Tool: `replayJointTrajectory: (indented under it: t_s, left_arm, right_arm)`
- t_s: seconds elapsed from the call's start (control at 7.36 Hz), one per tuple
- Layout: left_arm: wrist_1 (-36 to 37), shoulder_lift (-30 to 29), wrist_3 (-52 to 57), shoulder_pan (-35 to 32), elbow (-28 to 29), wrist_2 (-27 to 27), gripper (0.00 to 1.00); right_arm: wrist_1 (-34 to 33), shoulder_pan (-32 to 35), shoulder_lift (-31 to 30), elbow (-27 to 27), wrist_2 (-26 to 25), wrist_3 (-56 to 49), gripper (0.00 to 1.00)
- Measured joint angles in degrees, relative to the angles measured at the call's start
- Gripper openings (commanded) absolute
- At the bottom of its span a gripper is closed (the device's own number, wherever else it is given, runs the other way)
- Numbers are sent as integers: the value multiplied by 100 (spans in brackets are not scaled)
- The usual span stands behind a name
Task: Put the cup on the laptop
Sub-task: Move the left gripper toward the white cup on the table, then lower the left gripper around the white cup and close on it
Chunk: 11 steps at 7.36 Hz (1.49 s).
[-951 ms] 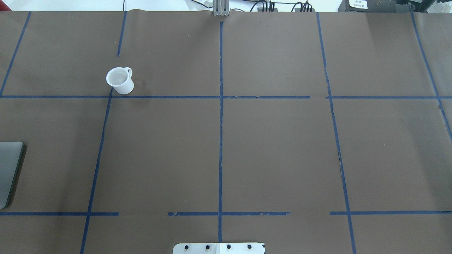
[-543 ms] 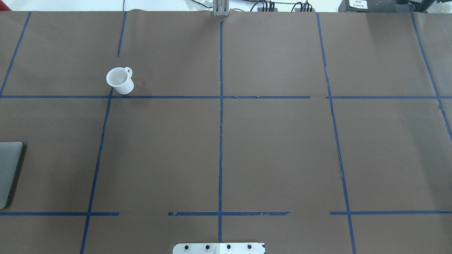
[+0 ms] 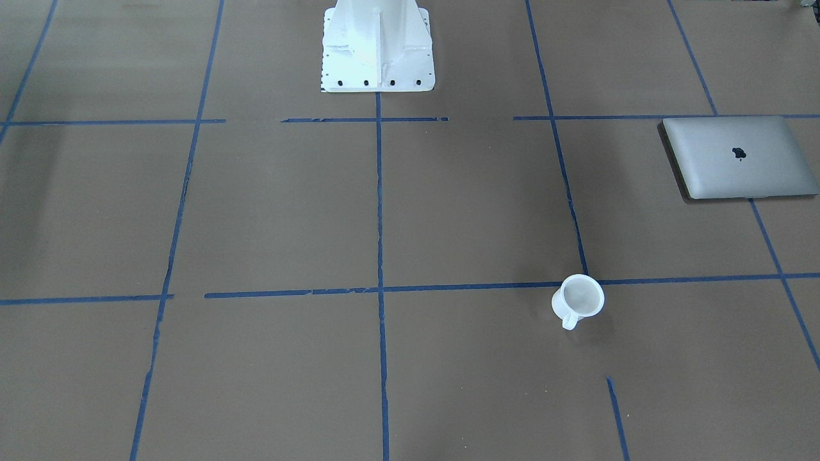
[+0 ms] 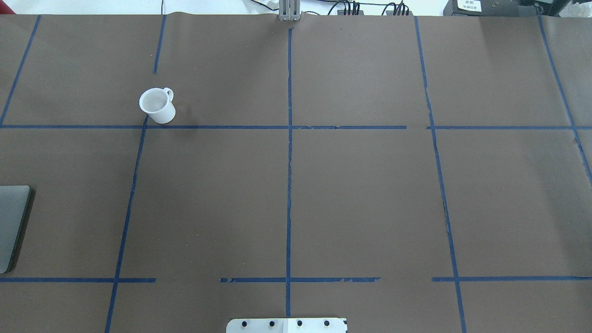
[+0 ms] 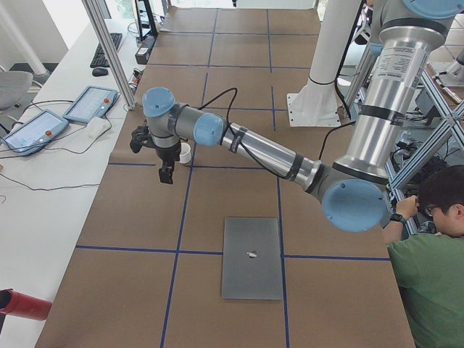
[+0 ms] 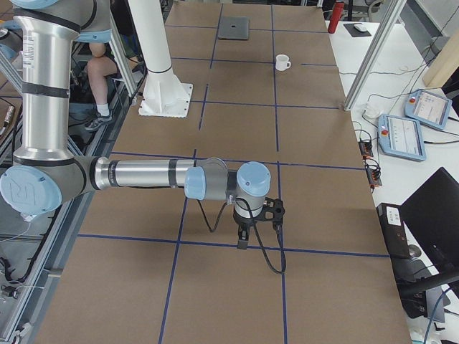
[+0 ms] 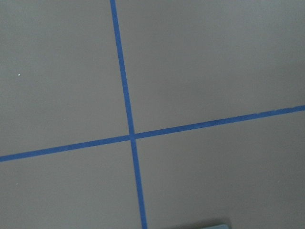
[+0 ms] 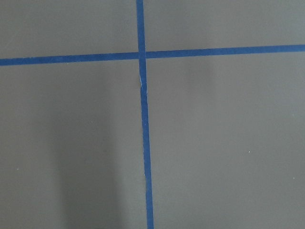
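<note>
The small white cup stands upright on the brown table cover beside a blue tape crossing, handle towards the far side; it also shows in the front view and, small, in the right view. The closed silver-grey laptop lies flat on the robot's left, apart from the cup, cut off by the overhead view's left edge. My left gripper hangs above the table's left side, away from the cup. My right gripper hangs over the right half. Both are open.
The foot of a white post stands at the table's near middle edge. Blue tape lines grid the cover. An operator sits at the robot's side. Teach pendants and a red object lie beyond the table's far edge.
</note>
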Motion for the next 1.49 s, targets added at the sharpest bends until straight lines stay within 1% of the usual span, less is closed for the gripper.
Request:
replayJointTrajectory:
  t_s: [0.14,0.41,0.54,0.68,0.81,1.09,1.49]
  left_arm:
    - [203,-355,-246,413,17,56,100]
    - [314,-870,-829,1158,74,222,100]
    - [234,-1055,-1310,1460,101,269,100]
    - [-69,-1240,-1674,1760,313,360,100]
    - [-494,-1513,-1838,1916,816,476,100]
    - [-1216,-2063,-1877,2002,2012,560,100]
    - [-2121,-2434,-1882,2014,3224,678,100]
  right_arm:
    - [2,0,0,0,2,0,100]
    - [5,0,0,0,3,0,100]
    - [5,0,0,1,4,0,100]
    - [2,0,0,1,4,0,100]
    - [0,0,0,1,4,0,100]
    - [-1,0,0,1,6,0,100]
    - [-1,0,0,1,8,0,100]
